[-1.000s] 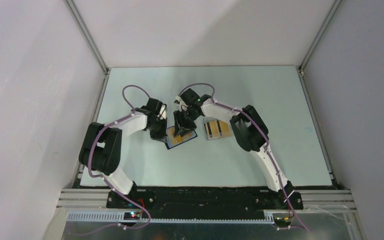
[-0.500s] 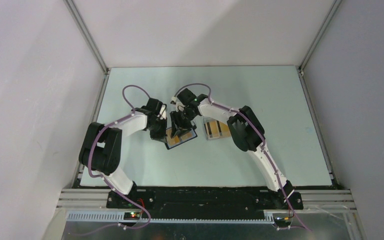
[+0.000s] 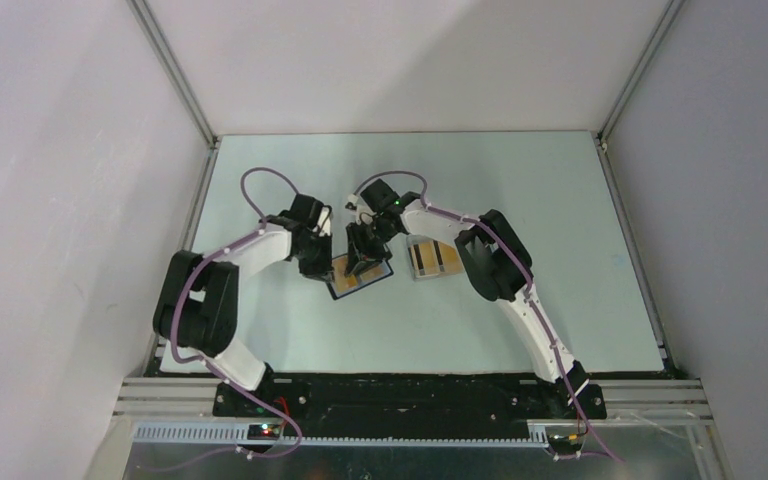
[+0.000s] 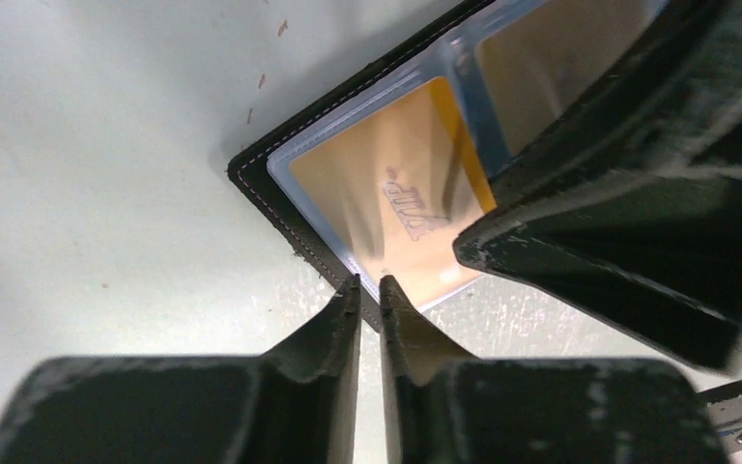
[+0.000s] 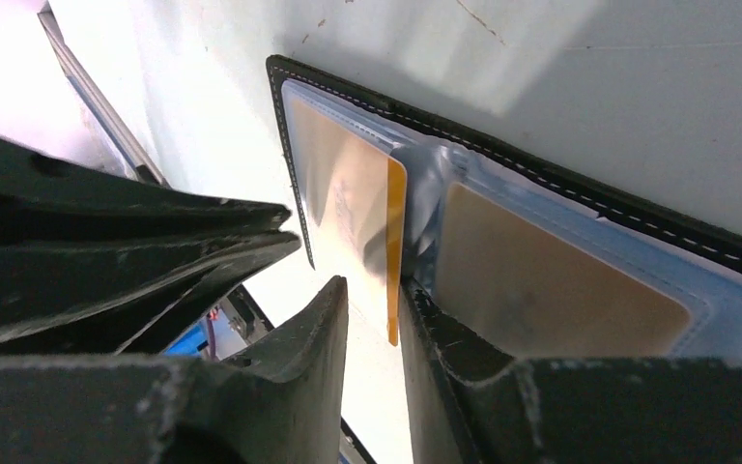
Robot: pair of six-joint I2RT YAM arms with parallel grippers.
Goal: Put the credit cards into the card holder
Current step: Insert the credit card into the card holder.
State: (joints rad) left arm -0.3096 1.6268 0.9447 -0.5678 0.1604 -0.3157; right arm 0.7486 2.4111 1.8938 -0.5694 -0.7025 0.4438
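Note:
The black card holder [image 3: 377,273] lies open on the table, its blue-lined pockets up. My left gripper [image 3: 321,268] is shut on its near-left rim [image 4: 280,208], the stitched edge between the fingertips [image 4: 368,282]. An orange credit card [image 4: 396,208] sits mostly inside the left clear pocket. Its free edge [image 5: 396,253] sticks out between my right gripper's jaws [image 5: 375,290], which stand slightly apart, the card lying against one finger. A second card [image 5: 551,280] fills the right pocket. Two more orange cards with black stripes [image 3: 433,258] lie on the table to the right.
My two grippers are close together over the holder; the right gripper's fingers [image 4: 618,222] crowd the left wrist view. The table is pale green [image 3: 520,180], walled at back and sides by white panels with metal rails.
My right gripper has moved a little left along the holder with the card's edge between its jaws. My left gripper has stayed on the holder's rim.

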